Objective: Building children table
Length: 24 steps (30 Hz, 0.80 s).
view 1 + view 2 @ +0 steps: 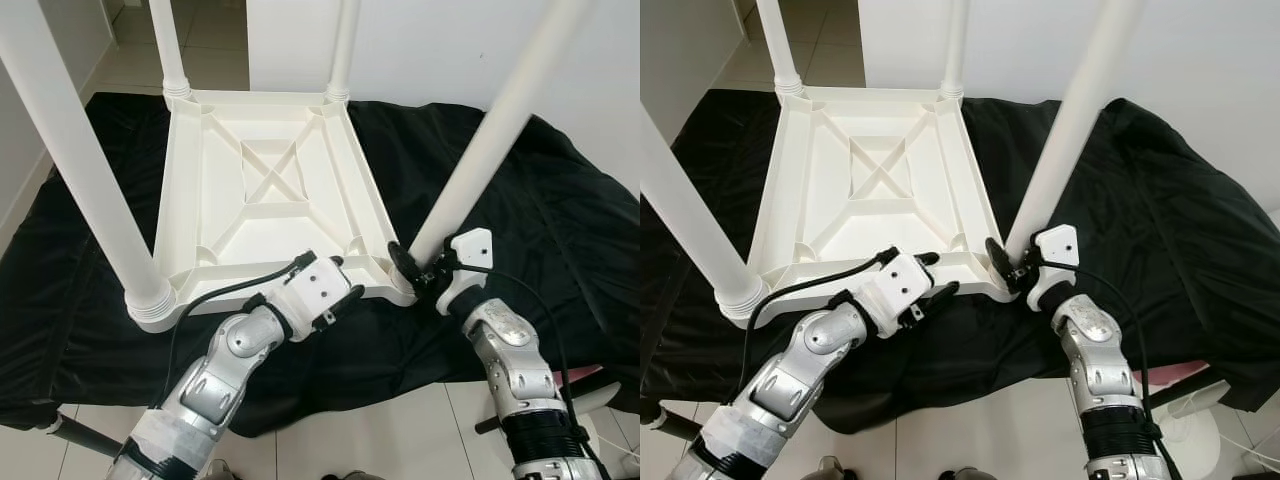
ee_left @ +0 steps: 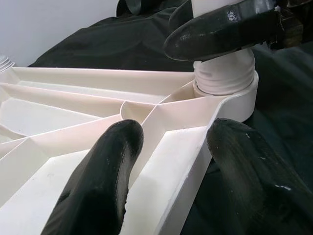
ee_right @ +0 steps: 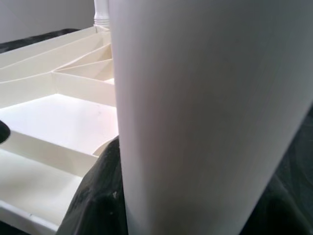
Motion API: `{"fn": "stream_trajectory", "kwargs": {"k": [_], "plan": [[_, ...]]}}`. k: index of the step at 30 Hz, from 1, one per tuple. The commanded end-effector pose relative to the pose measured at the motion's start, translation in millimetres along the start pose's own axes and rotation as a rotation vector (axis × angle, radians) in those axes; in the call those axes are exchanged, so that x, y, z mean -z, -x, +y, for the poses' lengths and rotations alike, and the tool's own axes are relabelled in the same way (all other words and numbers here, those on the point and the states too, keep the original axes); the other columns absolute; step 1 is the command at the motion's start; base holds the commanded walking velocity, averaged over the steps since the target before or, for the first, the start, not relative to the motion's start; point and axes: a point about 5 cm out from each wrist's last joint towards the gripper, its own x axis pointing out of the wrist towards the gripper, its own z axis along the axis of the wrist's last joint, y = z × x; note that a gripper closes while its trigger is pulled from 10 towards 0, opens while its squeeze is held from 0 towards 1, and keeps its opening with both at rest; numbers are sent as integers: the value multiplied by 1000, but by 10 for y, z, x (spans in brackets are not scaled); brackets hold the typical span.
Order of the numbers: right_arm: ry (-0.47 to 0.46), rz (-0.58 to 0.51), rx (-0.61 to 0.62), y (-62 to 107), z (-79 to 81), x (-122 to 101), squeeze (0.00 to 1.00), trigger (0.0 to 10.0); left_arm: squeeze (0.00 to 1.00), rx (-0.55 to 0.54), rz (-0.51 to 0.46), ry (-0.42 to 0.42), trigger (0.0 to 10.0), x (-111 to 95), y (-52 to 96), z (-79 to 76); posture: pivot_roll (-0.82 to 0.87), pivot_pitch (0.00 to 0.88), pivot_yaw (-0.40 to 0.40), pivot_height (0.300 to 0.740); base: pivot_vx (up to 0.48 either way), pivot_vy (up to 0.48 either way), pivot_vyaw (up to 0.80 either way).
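Tabletop (image 1: 265, 190), white plastic, ribbed underside up, lies on a black cloth (image 1: 560, 230) spread over a table; you see four white legs standing up from its corners. Far left in the head views, near-left leg (image 1: 95, 190) sits in its corner collar; two far legs (image 1: 168, 50) rise at the back. Next, your left gripper (image 1: 335, 272) rests at the tabletop's near edge, fingers apart, straddling the rim wall without pinching it. Right of that, near-right leg (image 1: 490, 140) leans up and away to the right, its long axis tilted, not plumb, its foot in the near-right corner socket (image 2: 227, 85). Your right gripper (image 1: 408, 268) is clamped on the base of that leg, just above the socket, and is the nearer arm for the seating move, which likely turns on bringing the leg's axis upright over the socket. Left wrist view shows the threaded collar at the socket and one right finger (image 2: 220, 34) wrapped on the leg; right wrist view gives you the leg's flank close up and the ribs beyond.
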Motion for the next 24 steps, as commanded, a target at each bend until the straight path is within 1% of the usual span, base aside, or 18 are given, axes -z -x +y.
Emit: {"fn": "stream_trajectory", "kwargs": {"k": [1,8,10,11,14,16,18,20,22,23,24], "plan": [[18,35,-14,55,-104,50,0,0,0,28,-3,-14,10000,0,3,-35,1,85,-77,740,0,0,0],[1,40,-25,57,-105,79,0,0,0,25,1,-18,10000,5,10,-28,16,86,-81,740,0,0,0],[-21,41,-35,61,-79,104,0,0,0,27,3,-21,10000,8,15,-35,17,88,-81,740,0,0,0],[-39,44,-26,62,-57,117,0,10000,0,27,4,-21,10000,10,17,-39,16,89,-81,740,0,0,0],[-51,46,-20,63,-43,124,0,10000,0,27,5,-20,10000,11,18,-41,16,89,-81,740,0,0,0],[-62,49,26,69,-11,129,0,10000,0,30,6,-20,10000,16,19,-56,11,96,-83,740,0,0,0],[-113,44,117,89,-15,164,0,10000,0,34,7,-17,10000,21,20,-73,8,99,-84,740,0,0,0],[-113,44,117,89,-15,164,0,10000,0,34,7,-17,10000,21,20,-73,8,99,-84,740,0,0,0],[-123,57,164,119,-1,214,0,10000,0,36,8,-15,10000,24,23,-87,6,101,-86,740,0,0,0],[-123,57,164,119,-1,214,0,10000,0,36,8,-15,10000,24,23,-87,6,101,-86,740,0,0,0],[-121,57,213,140,16,233,0,10000,0,37,9,-14,10000,28,24,-93,5,101,-87,740,0,0,0]]}}
